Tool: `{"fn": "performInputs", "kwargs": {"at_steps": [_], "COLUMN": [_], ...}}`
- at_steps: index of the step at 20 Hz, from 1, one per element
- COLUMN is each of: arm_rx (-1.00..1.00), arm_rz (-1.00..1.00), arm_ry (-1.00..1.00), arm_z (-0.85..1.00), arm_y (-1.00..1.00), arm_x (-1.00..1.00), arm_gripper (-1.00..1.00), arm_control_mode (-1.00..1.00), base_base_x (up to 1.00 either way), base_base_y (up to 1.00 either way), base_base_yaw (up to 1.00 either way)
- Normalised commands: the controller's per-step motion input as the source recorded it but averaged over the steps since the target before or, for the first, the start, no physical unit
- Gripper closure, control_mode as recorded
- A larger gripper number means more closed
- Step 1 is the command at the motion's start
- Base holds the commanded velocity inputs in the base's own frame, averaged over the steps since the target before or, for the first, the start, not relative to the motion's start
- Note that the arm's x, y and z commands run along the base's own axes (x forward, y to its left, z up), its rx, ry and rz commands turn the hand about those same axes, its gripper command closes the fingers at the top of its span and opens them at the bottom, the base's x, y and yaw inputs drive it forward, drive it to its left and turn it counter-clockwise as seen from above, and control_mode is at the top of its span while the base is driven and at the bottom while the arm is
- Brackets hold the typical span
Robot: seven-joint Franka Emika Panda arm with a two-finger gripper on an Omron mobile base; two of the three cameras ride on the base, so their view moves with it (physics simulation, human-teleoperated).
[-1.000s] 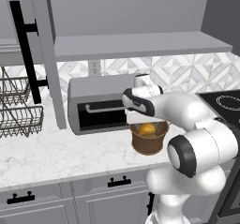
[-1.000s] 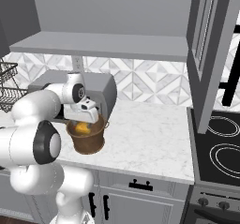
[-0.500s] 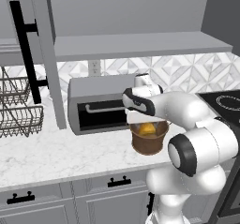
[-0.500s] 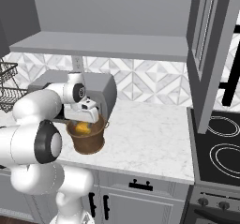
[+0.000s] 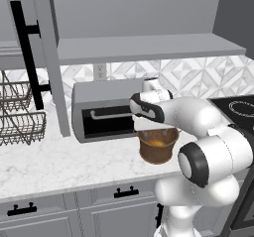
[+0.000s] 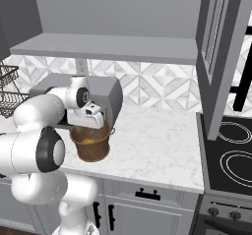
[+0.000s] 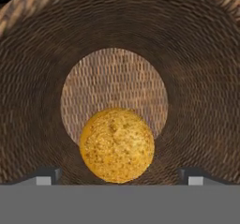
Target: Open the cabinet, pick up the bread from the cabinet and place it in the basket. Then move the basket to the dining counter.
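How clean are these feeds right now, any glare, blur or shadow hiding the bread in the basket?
Hand view: sharp and evenly lit, the bread plain on the woven floor of the basket, walls darkening toward the rim. Left base view: flat light, no glare, the arm covers part of the basket. Right base view: soft shade under the cabinet; bread small but visible.

One basket (image 5: 158, 147), one bread (image 7: 116, 145) inside it. One grey toaster oven (image 5: 101, 111). Two wire racks (image 5: 19, 113), stacked, maybe more beyond the frame edge. Two open cabinet doors (image 5: 49, 57). Two stove burners (image 6: 235, 150). One wall outlet (image 5: 99, 71).
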Motion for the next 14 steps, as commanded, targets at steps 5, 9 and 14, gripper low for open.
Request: {"fn": "performInputs", "kwargs": {"at_steps": [5,9,14], "arm_rx": [0.00,0.00,0.00], "arm_rz": [0.00,-0.02,-0.17], "arm_ry": [-0.02,-0.06,-0.12], "arm_z": [0.00,0.11,0.35], "arm_y": [0.00,-0.21,-0.43], "arm_x": [0.00,-0.06,-0.38], "arm_gripper": [-1.00,-1.00,-1.00], "arm_control_mode": [-1.00,-1.00,-1.00], "base_base_x": [0.00,0.00,0.00], "base_base_y": [0.00,0.00,0.00], "base_base_yaw": [0.00,0.00,0.00]}}
